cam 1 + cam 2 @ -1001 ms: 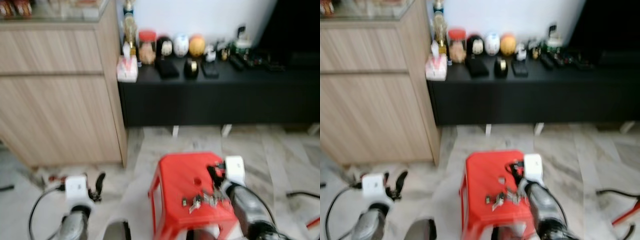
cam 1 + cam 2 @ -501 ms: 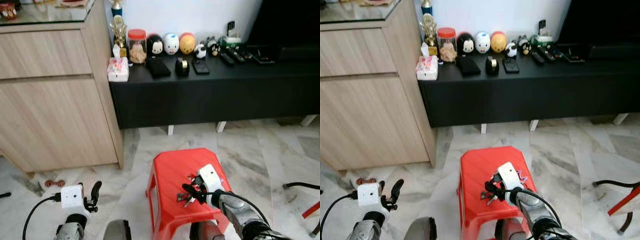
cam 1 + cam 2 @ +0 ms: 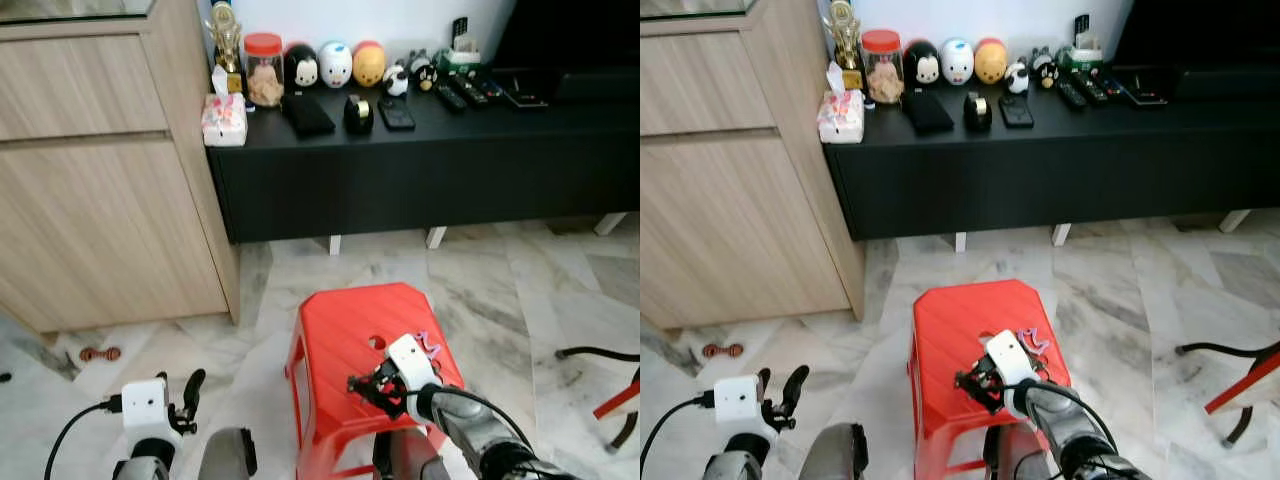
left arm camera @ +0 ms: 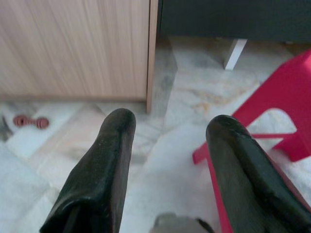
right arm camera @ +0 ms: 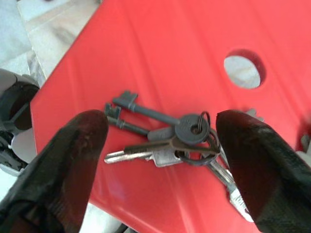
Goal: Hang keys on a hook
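Right gripper spread wide over keys, not touching. Keys flat on red stool near its hole. Left gripper parted, idle above floor.

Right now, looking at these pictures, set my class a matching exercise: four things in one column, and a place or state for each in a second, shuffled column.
Things:
1. keys
2. right gripper
3. left gripper
4. tissue box

Places or states:
A. on the black cabinet, next to the wooden cupboard
B. open over the floor, holding nothing
C. lying on the red stool
D. open, jaws either side of the keys

Pairs: 1-C, 2-D, 3-B, 4-A
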Robot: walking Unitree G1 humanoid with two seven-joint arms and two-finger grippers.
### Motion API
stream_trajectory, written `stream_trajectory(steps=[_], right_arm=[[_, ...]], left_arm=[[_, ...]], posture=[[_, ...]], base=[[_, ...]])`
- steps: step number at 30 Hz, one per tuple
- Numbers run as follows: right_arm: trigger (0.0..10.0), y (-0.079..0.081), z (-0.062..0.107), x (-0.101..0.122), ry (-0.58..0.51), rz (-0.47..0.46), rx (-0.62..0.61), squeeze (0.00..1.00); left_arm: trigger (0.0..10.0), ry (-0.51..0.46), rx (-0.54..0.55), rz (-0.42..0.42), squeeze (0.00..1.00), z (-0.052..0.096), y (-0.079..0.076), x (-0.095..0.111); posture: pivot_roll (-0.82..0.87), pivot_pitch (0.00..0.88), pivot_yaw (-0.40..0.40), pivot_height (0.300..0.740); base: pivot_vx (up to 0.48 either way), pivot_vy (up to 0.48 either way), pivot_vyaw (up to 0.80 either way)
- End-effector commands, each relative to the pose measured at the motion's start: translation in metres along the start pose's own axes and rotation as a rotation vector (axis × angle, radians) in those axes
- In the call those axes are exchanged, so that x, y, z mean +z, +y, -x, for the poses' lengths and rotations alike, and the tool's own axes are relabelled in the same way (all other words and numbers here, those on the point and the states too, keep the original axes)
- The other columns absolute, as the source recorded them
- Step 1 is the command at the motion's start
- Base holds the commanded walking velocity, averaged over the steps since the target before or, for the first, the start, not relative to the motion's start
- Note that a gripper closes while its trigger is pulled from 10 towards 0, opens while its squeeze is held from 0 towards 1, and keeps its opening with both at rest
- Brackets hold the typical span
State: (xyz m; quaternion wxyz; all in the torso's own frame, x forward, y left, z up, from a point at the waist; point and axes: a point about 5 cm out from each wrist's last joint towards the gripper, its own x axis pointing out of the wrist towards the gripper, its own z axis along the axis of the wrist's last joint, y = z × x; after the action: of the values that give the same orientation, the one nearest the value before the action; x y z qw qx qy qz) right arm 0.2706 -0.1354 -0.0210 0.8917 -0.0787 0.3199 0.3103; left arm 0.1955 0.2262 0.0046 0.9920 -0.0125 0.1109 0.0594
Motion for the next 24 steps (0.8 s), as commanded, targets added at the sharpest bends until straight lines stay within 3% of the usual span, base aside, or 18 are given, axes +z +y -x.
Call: stream_trajectory(steps=[1,15,24], right_arm=[[10.0,0.0014,-0.0002,-0.0014,0.006,-0.003,0.005,0.00],[10.0,-0.0050,0.0002,-0.0029,-0.012,-0.098,-0.133,0.00],[10.0,-0.0024,0.0001,-0.0085,0.017,-0.101,-0.119,0.00]], left_arm=[[10.0,0.005,-0.005,-0.003,0.00,0.0016,-0.0027,0.0004],[10.0,0.025,0.006,0.006,0.00,0.0069,-0.0041,-0.0033],[10.0,0.029,0.009,0.001,0.00,0.0063,-0.0025,-0.0020]], posture=[[0.04,0.164,-0.092,0.611],[0.05,0.162,-0.103,0.611],[0.05,0.161,-0.097,0.611]], base=[[0.000,0.000,0.00],[0.000,0.000,0.00],[0.000,0.000,0.00]])
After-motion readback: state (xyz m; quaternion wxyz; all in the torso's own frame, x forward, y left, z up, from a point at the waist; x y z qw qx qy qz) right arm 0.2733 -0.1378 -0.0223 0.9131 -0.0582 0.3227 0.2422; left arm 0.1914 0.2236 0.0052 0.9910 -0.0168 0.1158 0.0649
